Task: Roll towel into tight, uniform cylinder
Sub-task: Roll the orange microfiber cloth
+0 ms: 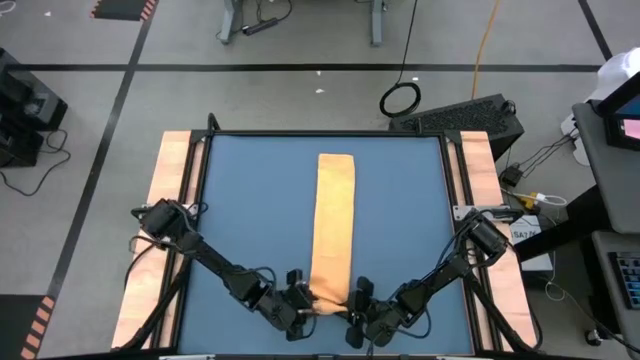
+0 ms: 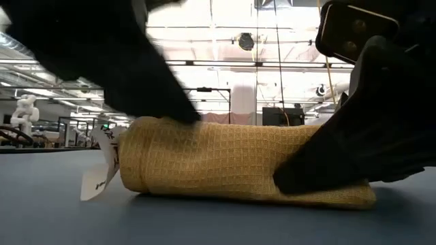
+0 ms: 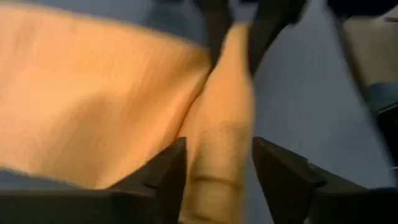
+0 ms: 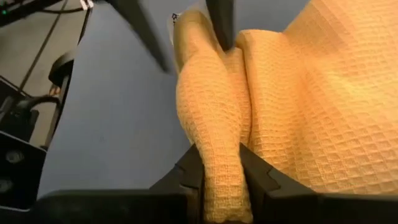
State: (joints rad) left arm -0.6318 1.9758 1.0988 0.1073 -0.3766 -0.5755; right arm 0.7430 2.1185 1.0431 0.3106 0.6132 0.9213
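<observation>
The orange-yellow towel (image 1: 335, 215) lies as a long strip down the middle of the blue table (image 1: 250, 200). Its near end is rolled into a short roll (image 2: 225, 160) that rests on the table. A small white tag (image 2: 99, 173) hangs at the roll's left end. My left gripper (image 1: 300, 303) is at the roll's left end and my right gripper (image 1: 357, 308) at its right end. Only the right one is shut on the roll. My left gripper (image 3: 217, 149) is open just above the roll's left end (image 3: 217, 168), off it. The roll rests on the table. My right gripper (image 4: 221, 158) pinches the roll's right end (image 4: 221, 146) between its two fingers, coming in low from the table's right, along the roll. The roll is squeezed narrower between the fingers (image 4: 194, 168). It lies on the table, and the flat strip (image 4: 323, 99) runs off beside it.
Wooden side boards (image 1: 170, 190) flank the blue table on both sides. The unrolled strip reaches toward the far edge (image 1: 330, 135). Bare blue surface lies on either side of the towel.
</observation>
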